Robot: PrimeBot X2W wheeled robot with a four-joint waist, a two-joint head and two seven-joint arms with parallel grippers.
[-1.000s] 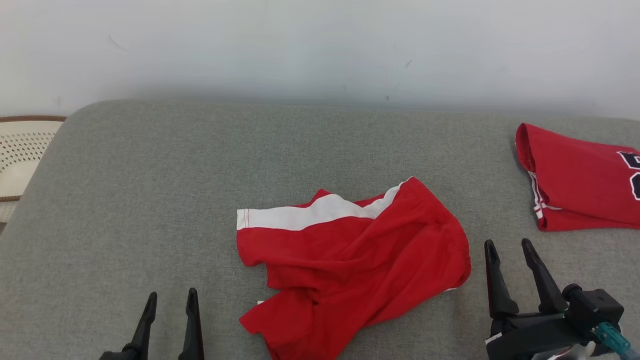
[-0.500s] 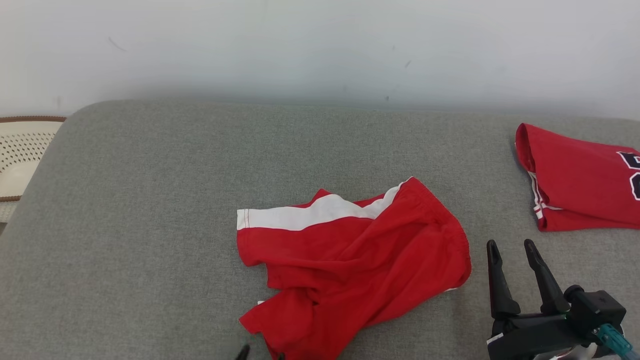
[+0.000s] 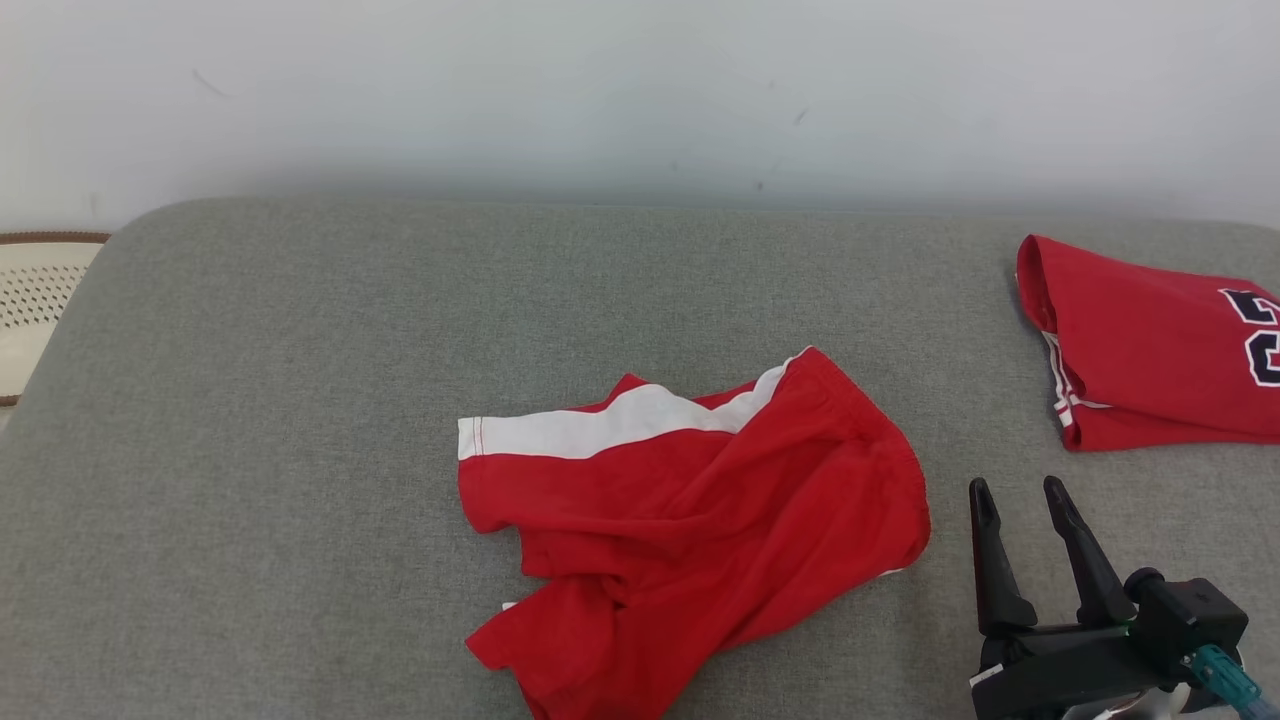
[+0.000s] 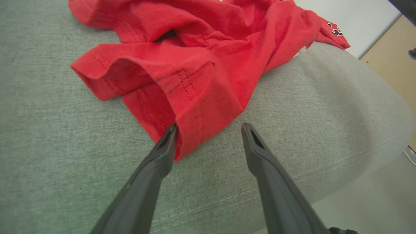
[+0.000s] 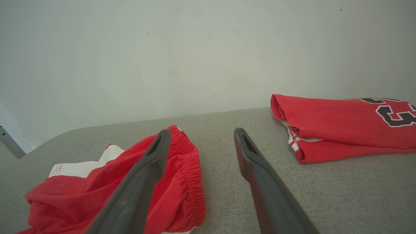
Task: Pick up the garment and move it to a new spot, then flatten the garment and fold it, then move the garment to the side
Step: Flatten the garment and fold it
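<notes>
1. The left claw is carried away from the lower-left corner of the head view, where it is seen a second ago.
2. Half a second ago only its tips are seen, at the bottom edge of the head view, beside the lower hem of the red shorts.
3. In the left wrist view it is now set open at that hem's corner, with one tip laid against the cloth.
4. The whole head view is shifted slightly left and up, shorts and folded red jersey alike. The camera is turned; these things are not moved.
</notes>
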